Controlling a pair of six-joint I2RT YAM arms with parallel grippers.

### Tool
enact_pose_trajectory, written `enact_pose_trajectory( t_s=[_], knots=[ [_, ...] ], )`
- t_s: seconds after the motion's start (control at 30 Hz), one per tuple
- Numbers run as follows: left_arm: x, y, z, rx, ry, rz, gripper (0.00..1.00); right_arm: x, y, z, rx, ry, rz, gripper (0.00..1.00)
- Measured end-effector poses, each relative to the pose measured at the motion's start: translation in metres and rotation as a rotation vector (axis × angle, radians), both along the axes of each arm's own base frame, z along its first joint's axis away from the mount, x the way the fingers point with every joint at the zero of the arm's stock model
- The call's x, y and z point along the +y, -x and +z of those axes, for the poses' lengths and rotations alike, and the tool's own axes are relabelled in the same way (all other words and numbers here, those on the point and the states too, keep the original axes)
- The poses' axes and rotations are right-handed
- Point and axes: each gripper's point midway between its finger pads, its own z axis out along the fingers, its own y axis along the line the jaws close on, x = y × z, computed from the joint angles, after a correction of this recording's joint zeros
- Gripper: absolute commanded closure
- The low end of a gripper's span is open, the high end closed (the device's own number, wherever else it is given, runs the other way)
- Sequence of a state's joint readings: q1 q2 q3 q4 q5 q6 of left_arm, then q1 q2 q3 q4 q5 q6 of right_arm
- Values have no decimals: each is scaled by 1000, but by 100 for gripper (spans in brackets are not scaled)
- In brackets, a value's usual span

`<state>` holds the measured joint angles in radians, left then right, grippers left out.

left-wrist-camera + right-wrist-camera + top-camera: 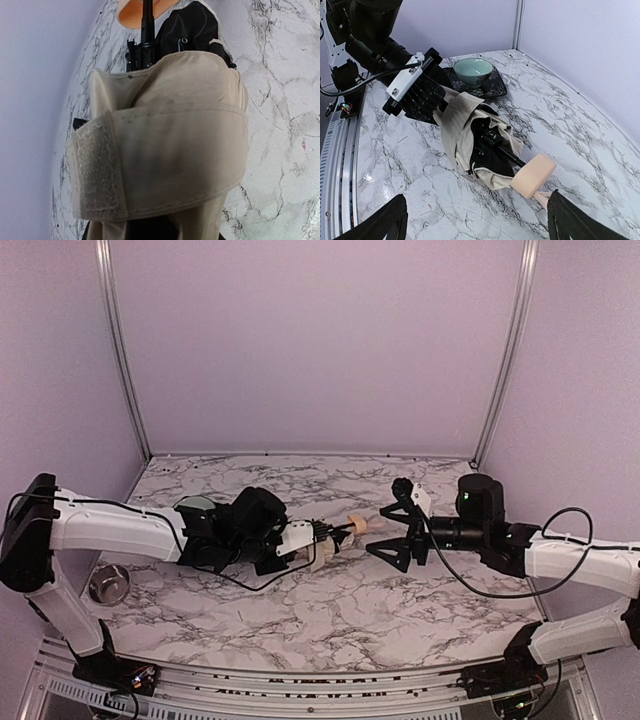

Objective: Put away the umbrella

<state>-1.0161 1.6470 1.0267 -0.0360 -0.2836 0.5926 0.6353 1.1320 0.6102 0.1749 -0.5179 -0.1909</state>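
Note:
The umbrella [322,543] is held folded above the marble table, cream fabric bunched around black lining. Its thin black shaft [512,156] ends in a tan handle [534,175] that points toward my right arm. My left gripper [296,546] is shut on the canopy's far end, as the right wrist view [427,102] shows. In the left wrist view the fabric [170,145] fills the frame, with a cream velcro band [95,170] wrapped around it; the fingers are hidden. My right gripper [398,530] is open, its fingers [580,220] straddling the space just short of the handle.
A teal bowl [472,70] stands on a dark square plate [495,89] behind the left gripper. A small metal cup [108,585] sits at the table's left edge. Lilac walls close in the table at the back and both sides.

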Motion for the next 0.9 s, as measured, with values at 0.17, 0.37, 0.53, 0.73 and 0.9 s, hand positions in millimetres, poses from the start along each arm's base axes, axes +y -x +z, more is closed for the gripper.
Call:
enact_pose_trajectory(
  t_s=[0.17, 0.37, 0.53, 0.73, 0.9],
  knots=[
    [1, -10, 39, -75, 14, 21, 100, 2, 3, 7, -20, -43, 18, 14],
    [0, -21, 73, -151, -9, 32, 100, 3, 15, 6, -41, -123, 42, 12],
    [-2, -24, 111, -206, 8, 16, 100, 9, 20, -15, -5, -155, 63, 10],
    [-6, -19, 147, -264, 33, -23, 100, 29, 6, -33, 47, -171, 99, 6],
    [-13, -14, 164, -287, 40, -56, 100, 48, -8, -16, -1, -229, 147, 5]
  ],
)
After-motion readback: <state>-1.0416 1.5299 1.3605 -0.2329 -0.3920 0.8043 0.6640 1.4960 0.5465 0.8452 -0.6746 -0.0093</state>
